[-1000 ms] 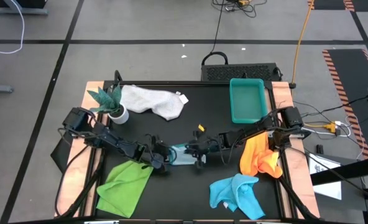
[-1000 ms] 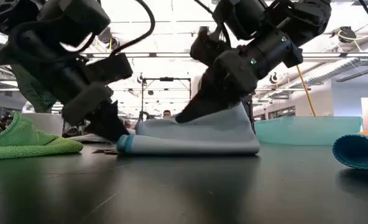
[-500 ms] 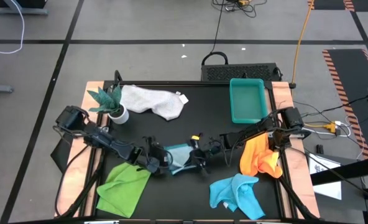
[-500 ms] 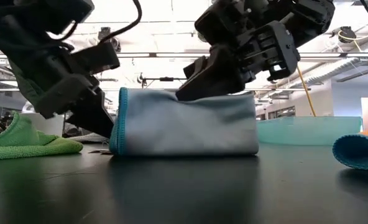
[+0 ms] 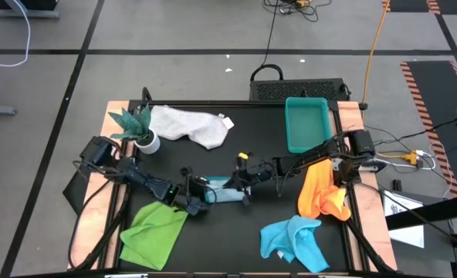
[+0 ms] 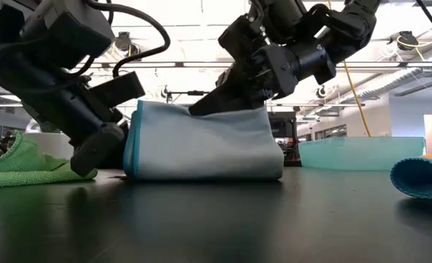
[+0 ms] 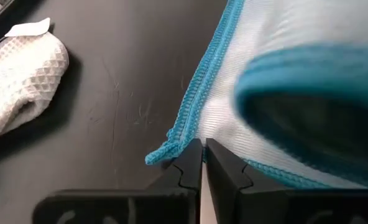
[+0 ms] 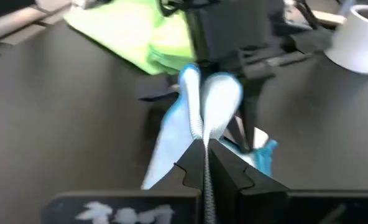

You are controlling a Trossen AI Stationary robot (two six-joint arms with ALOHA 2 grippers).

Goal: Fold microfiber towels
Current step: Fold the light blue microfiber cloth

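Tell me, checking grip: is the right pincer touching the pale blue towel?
Touching. The right wrist view shows the right pincer pinching the pale blue towel edge.

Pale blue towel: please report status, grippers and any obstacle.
Left gripper and right gripper both shut on pale blue towel, mid-table, lifted into a fold. Lime green towel beside it, apart.

A black table with wooden side strips is seen from above. A teal plastic tray is placed near its far right corner, and its pale rim is also seen in the low view. A small green plant in a white pot is set near the far left corner. 1 orange cable is laid across the grey floor beyond.
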